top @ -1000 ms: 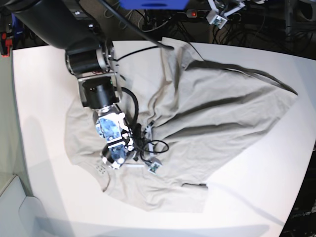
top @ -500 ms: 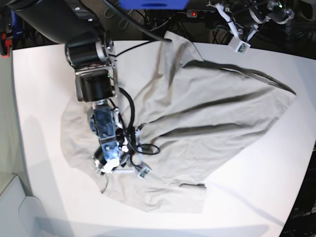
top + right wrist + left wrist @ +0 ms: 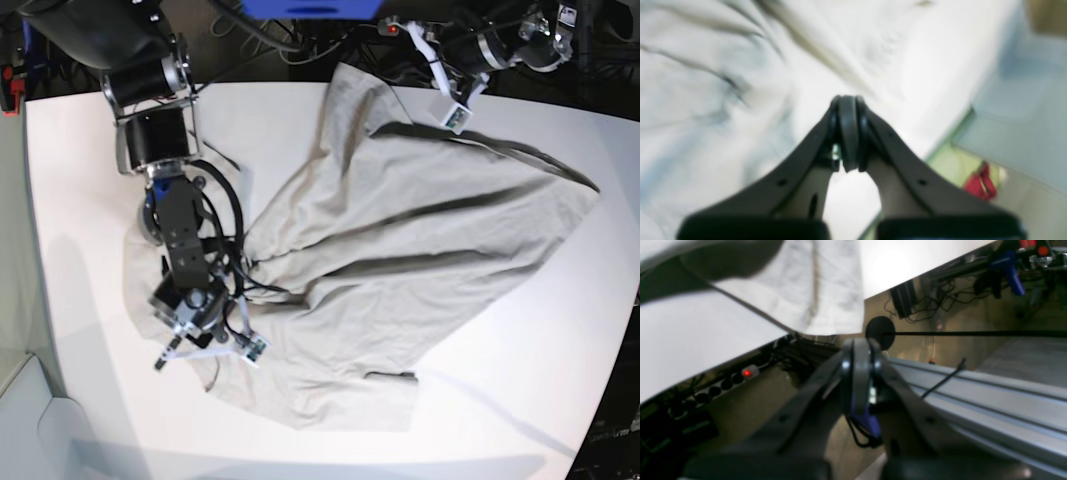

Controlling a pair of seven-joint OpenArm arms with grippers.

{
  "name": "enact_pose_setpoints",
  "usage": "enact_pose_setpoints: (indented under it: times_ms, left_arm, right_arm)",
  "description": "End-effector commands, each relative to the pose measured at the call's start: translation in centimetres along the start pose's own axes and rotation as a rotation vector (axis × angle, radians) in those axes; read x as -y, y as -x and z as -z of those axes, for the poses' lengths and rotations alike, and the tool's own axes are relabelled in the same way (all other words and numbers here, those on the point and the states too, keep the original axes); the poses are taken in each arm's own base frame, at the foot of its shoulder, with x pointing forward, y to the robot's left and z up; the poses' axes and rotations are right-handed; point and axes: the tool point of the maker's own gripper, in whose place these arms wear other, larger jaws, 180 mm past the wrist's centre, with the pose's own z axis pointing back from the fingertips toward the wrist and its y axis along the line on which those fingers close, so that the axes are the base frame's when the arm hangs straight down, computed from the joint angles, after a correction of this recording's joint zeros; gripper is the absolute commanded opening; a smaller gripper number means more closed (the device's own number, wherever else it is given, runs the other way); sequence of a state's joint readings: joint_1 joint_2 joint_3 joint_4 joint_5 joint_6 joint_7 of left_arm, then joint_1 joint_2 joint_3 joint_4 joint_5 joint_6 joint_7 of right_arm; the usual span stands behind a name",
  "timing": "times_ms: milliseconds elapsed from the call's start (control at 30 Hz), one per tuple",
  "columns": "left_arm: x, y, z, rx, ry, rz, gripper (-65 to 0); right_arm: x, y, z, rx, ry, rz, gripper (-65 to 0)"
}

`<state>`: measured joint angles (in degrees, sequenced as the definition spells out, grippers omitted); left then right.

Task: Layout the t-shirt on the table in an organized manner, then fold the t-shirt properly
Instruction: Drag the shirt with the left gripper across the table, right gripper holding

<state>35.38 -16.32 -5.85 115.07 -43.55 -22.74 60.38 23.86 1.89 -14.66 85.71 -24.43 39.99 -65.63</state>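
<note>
The light grey-beige t-shirt (image 3: pixel 420 240) lies crumpled and creased across the white table (image 3: pixel 80 200), one corner reaching the far edge. My right gripper (image 3: pixel 165 357) is well above the shirt's left part near the neck opening. In the blurred right wrist view it (image 3: pixel 848 106) is shut, with nothing seen between its fingers, above the shirt (image 3: pixel 706 83) and near the table's edge (image 3: pixel 940 83). My left gripper (image 3: pixel 858 353) is shut and empty, hanging past the far table edge (image 3: pixel 690 340), higher than an overhanging shirt corner (image 3: pixel 826 290). The left arm (image 3: pixel 500 45) shows at the top right.
Behind the far edge are cables and a power strip with a red light (image 3: pixel 746 372). A grey aluminium rail (image 3: pixel 990 400) runs under my left gripper. Bare tabletop surrounds the shirt on the left, front and right (image 3: pixel 560 380).
My right gripper has risen and moved to the left over the shirt, toward its left edge. The left arm has swung in over the far edge at the top right. The shirt has barely shifted.
</note>
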Motion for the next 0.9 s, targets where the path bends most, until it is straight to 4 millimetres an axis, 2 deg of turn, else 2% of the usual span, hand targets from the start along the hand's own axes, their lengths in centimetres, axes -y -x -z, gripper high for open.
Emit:
enact_pose_setpoints:
  times_ms: [0, 100, 200, 300, 500, 600, 867]
  left_arm:
    - [0.1, -0.6, -0.3, 0.019, 0.005, 0.009, -64.0]
    - [0.0, -1.0, -0.3, 0.031, 0.002, 0.011, -63.8]
    - [0.0, -1.9, 0.0, 0.046, 0.007, 0.026, -60.3]
    - [0.8, -2.1, 0.5, 0.045, 0.033, 0.042, -56.4]
    - [1.4, -2.4, 1.2, 0.042, 0.058, 0.050, -45.5]
    - [1.7, -2.5, 1.4, 0.046, 0.065, 0.049, -44.3]
    - [0.9, -4.0, 1.6, 0.083, 0.052, 0.047, -44.3]
  right_arm:
    - [1.5, -0.5, -1.0, 0.022, 0.046, 0.008, -60.6]
    - [1.7, 1.2, -2.2, 0.010, 0.085, 0.015, -49.9]
    - [0.6, 2.0, -3.2, 0.028, 0.093, 0.009, -38.0]
    - [-0.4, 2.7, -4.2, 0.042, 0.095, 0.015, -31.7]
    - [-2.4, 4.8, -5.0, 0.009, 0.078, 0.012, -30.1]
    - [-3.5, 5.4, -4.8, -0.004, 0.057, 0.007, -30.1]
    - [-4.2, 5.8, -4.7, -0.011, 0.042, 0.007, -30.1]
